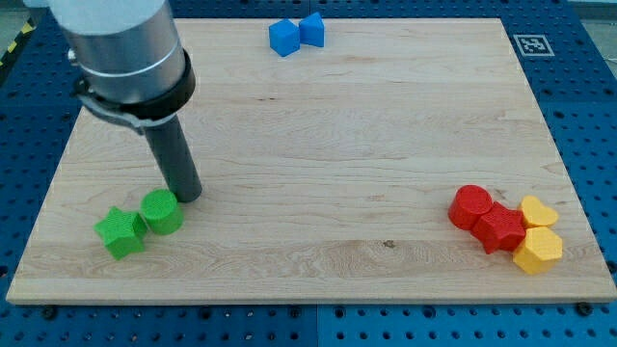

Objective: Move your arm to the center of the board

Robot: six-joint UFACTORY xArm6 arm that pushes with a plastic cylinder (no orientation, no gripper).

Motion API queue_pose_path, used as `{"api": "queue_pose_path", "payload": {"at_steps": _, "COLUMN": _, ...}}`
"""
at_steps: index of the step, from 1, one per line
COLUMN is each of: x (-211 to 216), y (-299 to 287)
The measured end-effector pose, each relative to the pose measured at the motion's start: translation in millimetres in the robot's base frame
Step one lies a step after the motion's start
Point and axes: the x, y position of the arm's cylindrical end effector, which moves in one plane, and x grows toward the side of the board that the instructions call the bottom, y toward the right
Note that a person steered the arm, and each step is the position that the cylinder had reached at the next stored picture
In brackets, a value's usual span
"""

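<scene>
Rod tip [189, 197] is seen at the board's [318, 145] lower left, just beside the green cylinder [162, 212]; contact cannot be confirmed from this angle. A green star-shaped block [120, 232] lies touching the cylinder on the view's left. No pincer is fitted, so no open or closed state applies.

Two blue blocks [295, 34] are noted at the top edge; two red blocks [487, 219] and two yellow blocks [536, 231] are clustered at the lower right.

Step judged: travel to centre not yet made. The bare middle of the board lies well apart, toward the view's upper right. A clear diagonal slide is called for; no blocks stand in that path.
</scene>
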Motion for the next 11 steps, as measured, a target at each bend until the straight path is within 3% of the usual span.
{"api": "queue_pose_path", "payload": {"at_steps": 3, "x": 24.3, "y": 0.0}}
{"api": "queue_pose_path", "payload": {"at_steps": 5, "x": -72.7, "y": 31.4}}
{"api": "queue_pose_path", "payload": {"at_steps": 6, "x": -87.9, "y": 59.4}}
{"api": "queue_pose_path", "payload": {"at_steps": 8, "x": -86.9, "y": 98.6}}
{"api": "queue_pose_path", "payload": {"at_steps": 11, "x": -86.6, "y": 98.9}}
